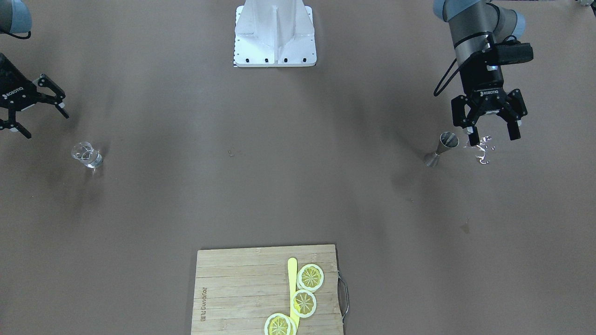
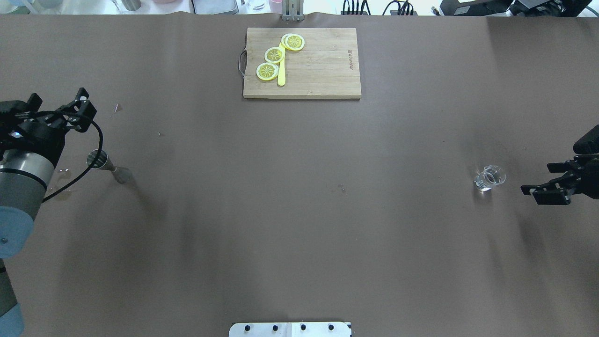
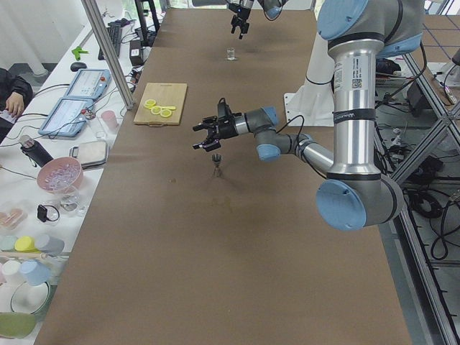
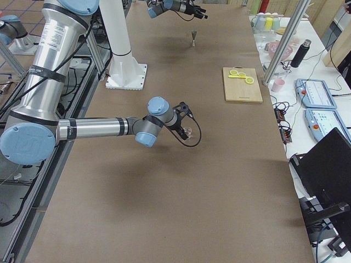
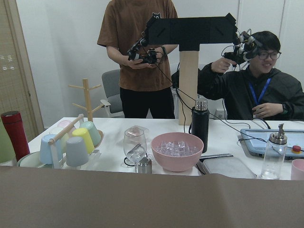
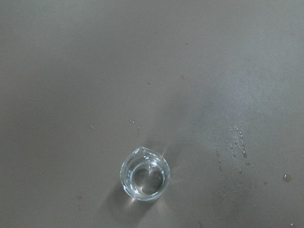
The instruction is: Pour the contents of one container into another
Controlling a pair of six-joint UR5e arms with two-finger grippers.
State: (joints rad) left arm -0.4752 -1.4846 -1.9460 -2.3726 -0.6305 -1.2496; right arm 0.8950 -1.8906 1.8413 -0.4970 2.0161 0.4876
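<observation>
Looks steeply down from the operators' side onto the worktop point(image 1: 298, 186), robot base point(image 1: 274, 37) at top, cutting board point(image 1: 242, 288) nearest. Looks forward and down from behind the robot, same board at the far edge. Looks along the worktop from either end, sharing board, jigger point(image 1: 440, 150) and glass point(image 1: 86, 156). Faces level from the left wrist, past the worktop edge toward two operators point(image 5: 137, 71) and a side table point(image 5: 228, 142). Hangs close over the glass from the right wrist, pointing straight down.

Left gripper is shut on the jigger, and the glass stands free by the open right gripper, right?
No. The left gripper is open, beside the jigger, not gripping it; the front-facing view shows this. The glass does stand free by the open right gripper.
</observation>
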